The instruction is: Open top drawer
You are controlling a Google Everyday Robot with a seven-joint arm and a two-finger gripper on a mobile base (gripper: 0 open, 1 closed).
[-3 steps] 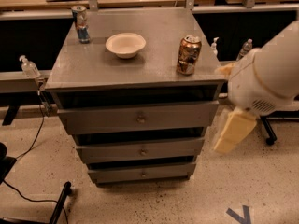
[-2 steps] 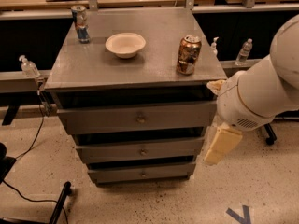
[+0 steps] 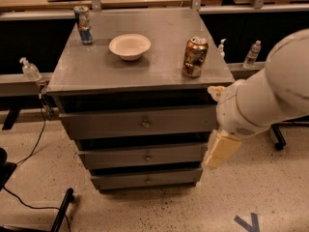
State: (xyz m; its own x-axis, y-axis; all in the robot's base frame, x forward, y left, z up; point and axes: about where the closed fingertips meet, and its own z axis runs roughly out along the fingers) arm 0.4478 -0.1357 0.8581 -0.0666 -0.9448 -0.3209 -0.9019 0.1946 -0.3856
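- The top drawer (image 3: 106, 124) is finished in grey, its knob (image 3: 145, 123) in brass.
- The gripper (image 3: 217, 153), beside the drawers' right edge, is coloured cream.
- The soda can (image 3: 195, 57) is coloured copper.

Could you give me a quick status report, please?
Hand low by cabinet's right front corner, away from knob. Top drawer not yet pulled. Can near top's front edge.

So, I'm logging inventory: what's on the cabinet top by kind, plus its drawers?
Cans: 2
Bowl: 1
Drawers: 3 (top drawer, middle drawer, bottom drawer)
Total: 6
The end effector hangs beside the cabinet's right edge, level with the top drawer.
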